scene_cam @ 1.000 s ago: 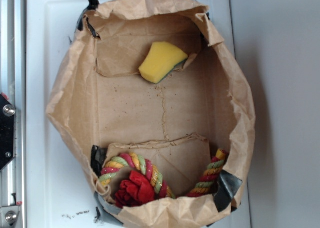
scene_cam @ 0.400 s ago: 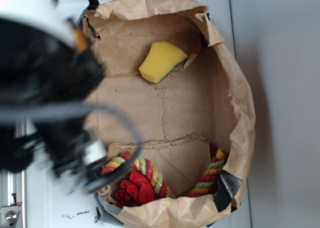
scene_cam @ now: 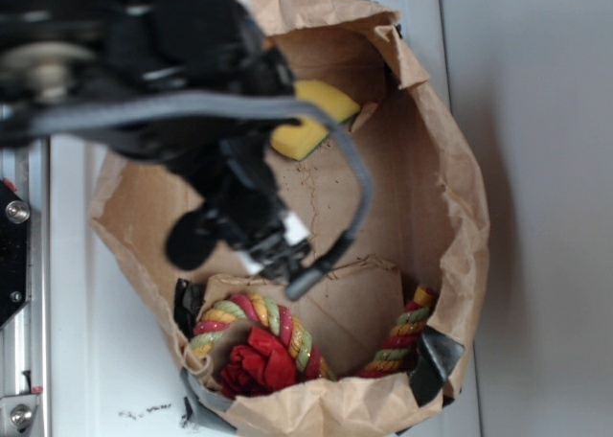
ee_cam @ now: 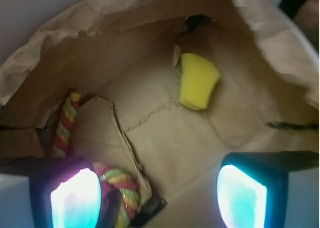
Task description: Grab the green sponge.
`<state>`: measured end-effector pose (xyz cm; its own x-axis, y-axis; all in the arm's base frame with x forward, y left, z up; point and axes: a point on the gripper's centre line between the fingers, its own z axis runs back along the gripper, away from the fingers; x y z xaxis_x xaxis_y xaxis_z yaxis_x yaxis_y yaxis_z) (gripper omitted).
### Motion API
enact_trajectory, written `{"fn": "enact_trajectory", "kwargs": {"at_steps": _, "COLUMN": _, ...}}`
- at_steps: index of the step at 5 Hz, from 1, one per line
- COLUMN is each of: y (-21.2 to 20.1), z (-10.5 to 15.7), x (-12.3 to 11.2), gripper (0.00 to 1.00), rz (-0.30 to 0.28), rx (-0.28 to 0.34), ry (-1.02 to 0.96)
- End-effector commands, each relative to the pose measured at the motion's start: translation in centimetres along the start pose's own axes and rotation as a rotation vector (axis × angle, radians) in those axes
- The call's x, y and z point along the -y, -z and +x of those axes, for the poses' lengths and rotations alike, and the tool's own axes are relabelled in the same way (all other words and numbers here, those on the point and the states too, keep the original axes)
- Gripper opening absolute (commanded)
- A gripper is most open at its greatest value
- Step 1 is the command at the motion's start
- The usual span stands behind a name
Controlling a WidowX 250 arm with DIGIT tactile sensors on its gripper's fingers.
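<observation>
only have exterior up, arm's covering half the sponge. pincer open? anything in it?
Observer: Wrist view shows the pincer open and empty.
Operator: whole sponge visible there?
Observer: Yes, the sponge is fully exposed on the bag floor, ahead of the pincer and a bit right of the gap's centre.
Operator: rope in the way?
Observer: No. The rope toy lies at lower left by one finger, apart from the sponge.
</observation>
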<state>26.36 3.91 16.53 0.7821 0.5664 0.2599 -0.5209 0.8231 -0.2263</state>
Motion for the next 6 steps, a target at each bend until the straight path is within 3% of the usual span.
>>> {"fn": "enact_trajectory", "kwargs": {"at_steps": 1, "y": 2.9, "z": 1.6, "x": -2.3, "gripper": 1.0, "rz": 0.042, "rx": -0.011, "ry": -0.025}}
{"fn": "enact_trajectory", "kwargs": {"at_steps": 2, "y": 3.9, "z": 1.2, "x": -3.5, "gripper": 1.0, "rz": 0.088, "rx": -0.013, "ry": -0.01}}
{"fn": "enact_trajectory", "kwargs": {"at_steps": 3, "y": 4.1, "z": 0.7, "x": -4.9, "gripper": 1.0, "rz": 0.1, "rx": -0.012, "ry": -0.003}}
{"fn": "enact_trajectory", "kwargs": {"at_steps": 6, "y": 4.8, "z": 6.5, "x": -6.0, "gripper": 1.0, "rz": 0.083, "rx": -0.018, "ry": -0.052}}
